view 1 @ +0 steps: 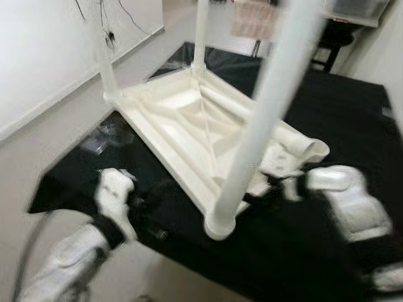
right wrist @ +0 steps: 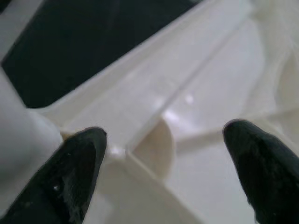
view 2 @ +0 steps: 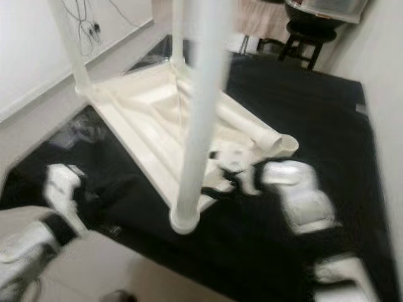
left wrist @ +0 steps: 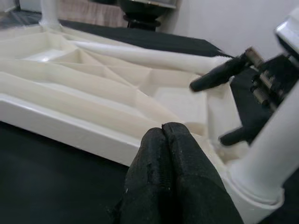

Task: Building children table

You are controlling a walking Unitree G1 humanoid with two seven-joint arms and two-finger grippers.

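1. so the kids' table [view 1: 189, 126] is flipped upside down on a black-covered work table, ribbed underside up, which makes sense since the legs plug in from that side

2. three legs stand in their corner sockets: the near leg [view 1: 252, 126] at about 6 o'clock of the tabletop, another leg [view 1: 106, 63] at 9, and a far leg [view 1: 200, 38] at 12. The fourth, a loose leg [view 1: 264, 123], lies across the underside, open end toward 3 o'clock

3. right gripper [right wrist: 163, 172] hangs over the corner at 3 o'clock with its jaws spread wide and nothing between them, pointing down at the ribs and a round pocket. My guess is it's lining up on the empty socket or going for that loose leg

4. left gripper [left wrist: 166, 154] sits low at the tabletop's near edge, about 7 o'clock, jaws pressed together and holding nothing. Probably steadying the top or just parked

5. head views are blurry, so whether the standing legs are fully seated is anyone's guess
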